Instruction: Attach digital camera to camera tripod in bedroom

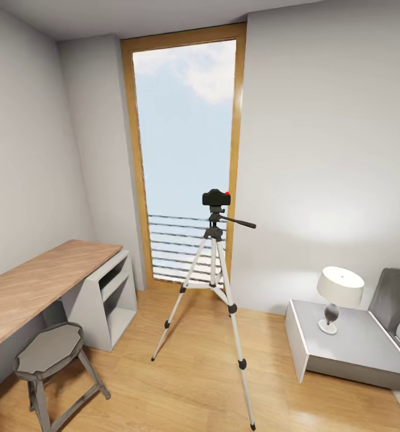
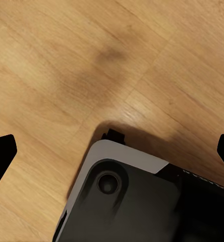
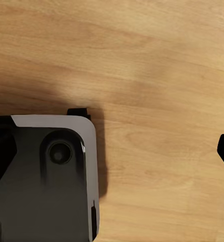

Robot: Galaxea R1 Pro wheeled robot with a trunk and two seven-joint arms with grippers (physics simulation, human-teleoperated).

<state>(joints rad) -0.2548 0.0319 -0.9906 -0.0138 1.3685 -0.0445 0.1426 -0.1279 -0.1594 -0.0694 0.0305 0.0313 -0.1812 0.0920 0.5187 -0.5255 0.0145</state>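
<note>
Head view: the camera [image 1: 215,197] sits on top of the tripod [image 1: 214,271], in front of the window [image 1: 185,156]. Both claws hang over the floor [image 2: 66,65], far from it. Left claw [image 2: 112,151] fingers are wide apart, with nothing between; so are the right claw [image 3: 112,151] fingers.

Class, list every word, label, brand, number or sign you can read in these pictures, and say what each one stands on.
None can be read.
Small black digital camera on the silver-legged camera tripod: no legible marking at this size.
Grey and black robot base: a faint pale mark near its edge, too blurred to read.
</note>
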